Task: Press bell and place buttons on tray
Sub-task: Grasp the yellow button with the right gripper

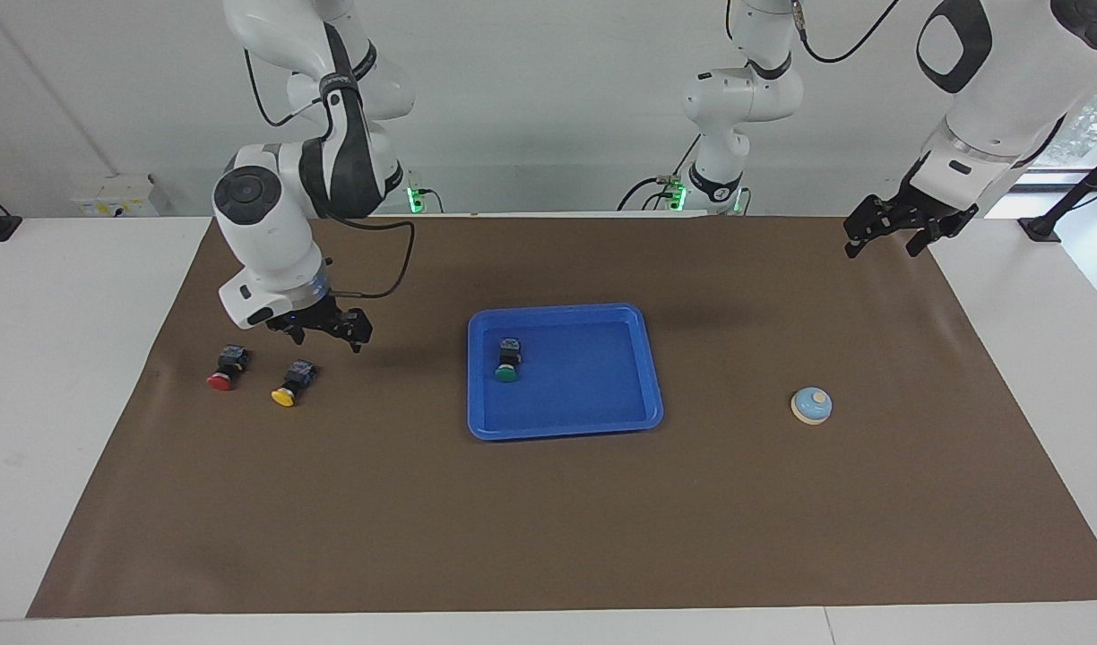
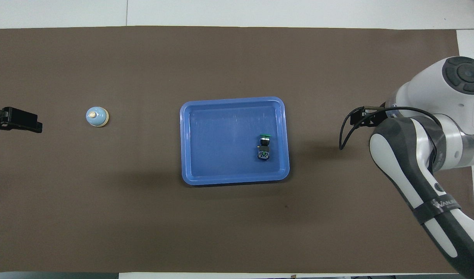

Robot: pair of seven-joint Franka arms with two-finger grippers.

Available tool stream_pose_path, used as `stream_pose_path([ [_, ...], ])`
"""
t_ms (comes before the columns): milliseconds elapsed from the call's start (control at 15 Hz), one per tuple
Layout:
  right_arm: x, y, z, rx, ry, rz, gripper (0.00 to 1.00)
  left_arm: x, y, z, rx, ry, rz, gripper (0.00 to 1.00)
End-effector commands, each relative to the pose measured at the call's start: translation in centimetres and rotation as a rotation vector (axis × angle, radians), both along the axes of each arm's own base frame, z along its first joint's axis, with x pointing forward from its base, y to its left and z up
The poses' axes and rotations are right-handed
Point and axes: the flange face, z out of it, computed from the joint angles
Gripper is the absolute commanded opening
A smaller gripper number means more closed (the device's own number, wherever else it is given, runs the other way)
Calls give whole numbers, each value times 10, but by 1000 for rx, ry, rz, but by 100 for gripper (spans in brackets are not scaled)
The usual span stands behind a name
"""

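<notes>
Bare brown mat (image 1: 548,520) spreads wide around the shallow blue plastic tray (image 1: 643,363), where the green-capped button (image 1: 507,361) lies; the right gripper (image 1: 323,328), jaws open and empty, hangs over the mat just above the yellow-capped button (image 1: 290,382) and red-capped button (image 1: 226,368); the left gripper (image 1: 907,224) waits open at the mat's edge, well apart from the domed light-blue bell (image 1: 811,405)

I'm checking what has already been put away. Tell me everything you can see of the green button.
The green button is a small push switch with a black body and a round green cap. It lies on its side in the blue tray, cap pointing away from the robots, in the part toward the right arm's end. It rests on the tray floor close to the rim, and no gripper touches it.
</notes>
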Motion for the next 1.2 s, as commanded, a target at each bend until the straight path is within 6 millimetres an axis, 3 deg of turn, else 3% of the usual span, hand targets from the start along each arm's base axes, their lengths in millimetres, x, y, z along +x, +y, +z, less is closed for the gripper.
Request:
stream_pose_path([
  [0, -21, -44, -28, -5, -33, 11, 100, -4, 1, 6, -9, 5, -6, 100],
  [332, -37, -70, -65, 1, -86, 6, 100, -4, 1, 5, -9, 7, -6, 100],
  [665, -27, -77, -106, 12, -133, -3, 100, -4, 2, 5, -9, 7, -5, 100],
  [864, -25, -77, -115, 16, -139, -8, 97, -4, 1, 6, -9, 5, -6, 100],
  [931, -26, -77, -115, 16, -137, -9, 78, -4, 2, 6, -9, 5, -5, 100],
  [1064, -27, -78, -115, 16, -128, -10, 19, -4, 1, 5, -9, 8, -6, 100],
  [1130, -28, -79, -115, 16, -122, -12, 0, -4, 1, 5, -9, 7, -6, 100],
])
